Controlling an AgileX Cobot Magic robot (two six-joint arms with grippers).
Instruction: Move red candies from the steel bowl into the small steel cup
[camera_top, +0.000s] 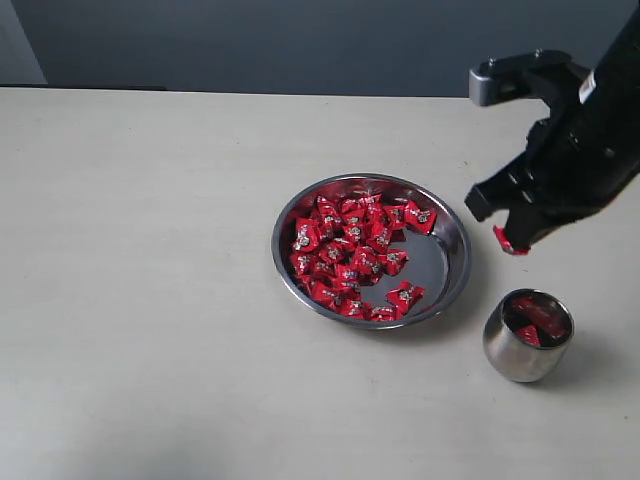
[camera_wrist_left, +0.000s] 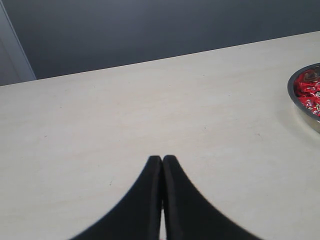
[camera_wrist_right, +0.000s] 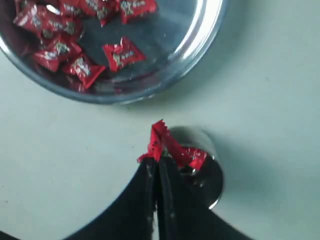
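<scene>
my right hand (camera_wrist_right: 156, 163): clamped on one red candy (camera_wrist_right: 161, 143)
small steel cup (camera_top: 512, 354): below, slightly nearer and right of my hand

cup (camera_top: 510, 357) right of bowl (camera_top: 432, 266) (candies (camera_top: 345, 250) in both)

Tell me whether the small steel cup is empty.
No, red candies lie inside the small steel cup, showing through its open mouth in the exterior view.
</scene>
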